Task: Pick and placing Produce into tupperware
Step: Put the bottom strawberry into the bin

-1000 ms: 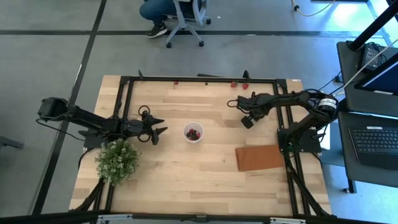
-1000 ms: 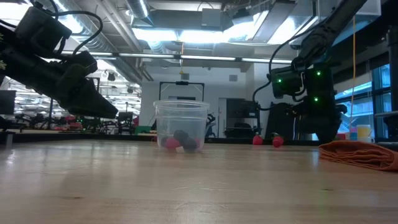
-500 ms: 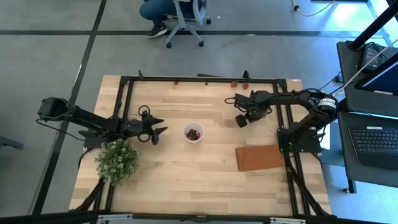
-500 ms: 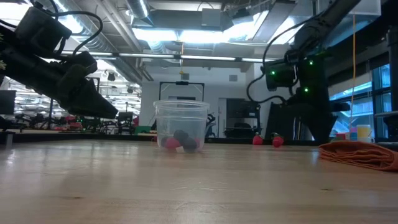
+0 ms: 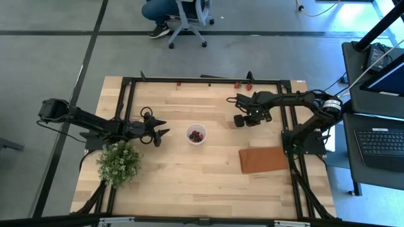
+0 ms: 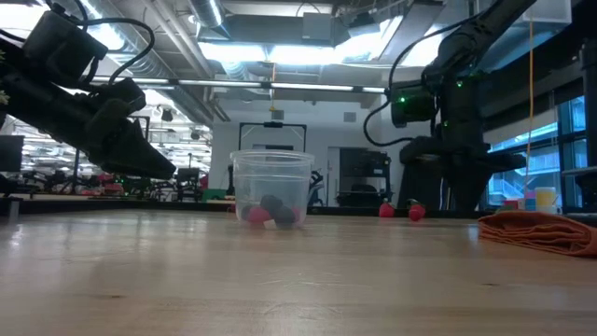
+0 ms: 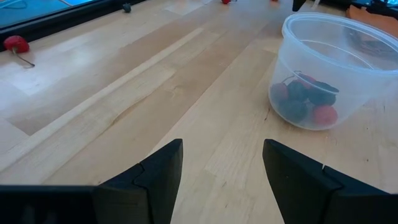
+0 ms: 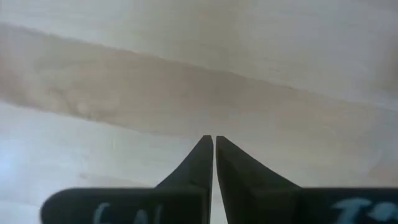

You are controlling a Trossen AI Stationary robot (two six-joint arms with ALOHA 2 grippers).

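We see the cup (image 5: 196, 134) at table centre, holding red and dark berries (image 7: 303, 101). The left gripper (image 5: 159, 133) waits just left of it, fingers apart. The right gripper (image 5: 239, 120), fingers together and empty, hangs over bare wood, right of the cup. Loose red berries (image 5: 243, 86) lie at the far edge.

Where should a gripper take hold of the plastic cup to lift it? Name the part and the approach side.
Grip the cup across its round wall, just under the thin rim, coming in level from the side. It stands upright and open-topped with berries inside, so a side grasp probably keeps it level. The open left gripper sits closest, facing it; the right gripper is shut and farther off.
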